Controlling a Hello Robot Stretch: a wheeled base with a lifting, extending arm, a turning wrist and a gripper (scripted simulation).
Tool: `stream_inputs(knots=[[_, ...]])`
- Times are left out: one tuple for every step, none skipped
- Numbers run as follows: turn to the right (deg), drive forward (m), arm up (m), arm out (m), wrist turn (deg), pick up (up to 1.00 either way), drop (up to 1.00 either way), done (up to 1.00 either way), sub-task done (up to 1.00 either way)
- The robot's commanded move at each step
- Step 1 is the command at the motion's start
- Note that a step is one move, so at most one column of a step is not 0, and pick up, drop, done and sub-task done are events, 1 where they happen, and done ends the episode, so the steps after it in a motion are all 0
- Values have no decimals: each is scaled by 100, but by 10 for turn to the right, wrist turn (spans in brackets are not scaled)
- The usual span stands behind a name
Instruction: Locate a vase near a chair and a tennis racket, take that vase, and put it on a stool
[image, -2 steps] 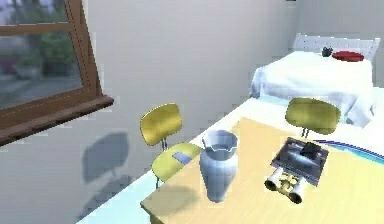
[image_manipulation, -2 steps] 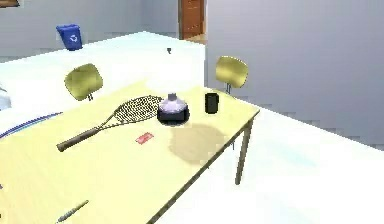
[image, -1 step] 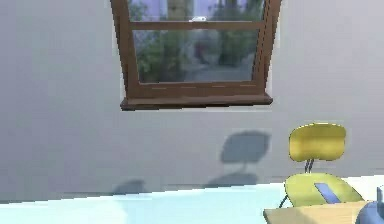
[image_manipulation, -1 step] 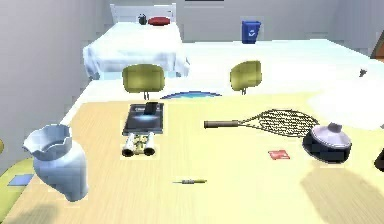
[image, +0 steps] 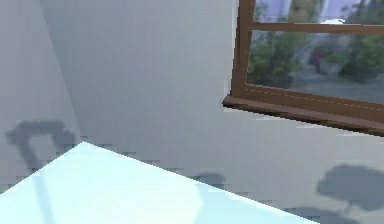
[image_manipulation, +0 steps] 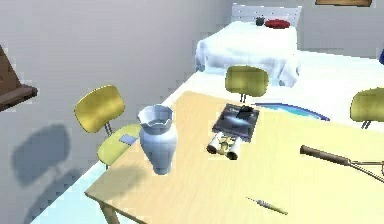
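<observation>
A pale grey vase (image_manipulation: 158, 140) with a flared rim stands upright near the left end of a light wooden table (image_manipulation: 190, 195) in the arm side view. A yellow chair (image_manipulation: 103, 108) sits just behind it at the table's left corner. A second yellow chair (image_manipulation: 246, 80) stands at the far side, and a third (image_manipulation: 368, 105) is at the right edge. On the table's right end lies a brown handle with a thin frame, which looks like a tennis racket (image_manipulation: 340, 158).
A dark book (image_manipulation: 238, 120), a small pale object (image_manipulation: 226, 149) and a thin pen (image_manipulation: 265, 203) lie on the table. A white bed (image_manipulation: 250, 45) stands beyond it. The forward view has a brown-framed window (image: 310, 60) in a grey wall and a pale surface (image: 110, 195) below.
</observation>
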Motion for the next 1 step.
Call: stream_inputs(knots=[[0, 0, 50, 0, 0, 0, 0, 0, 0]])
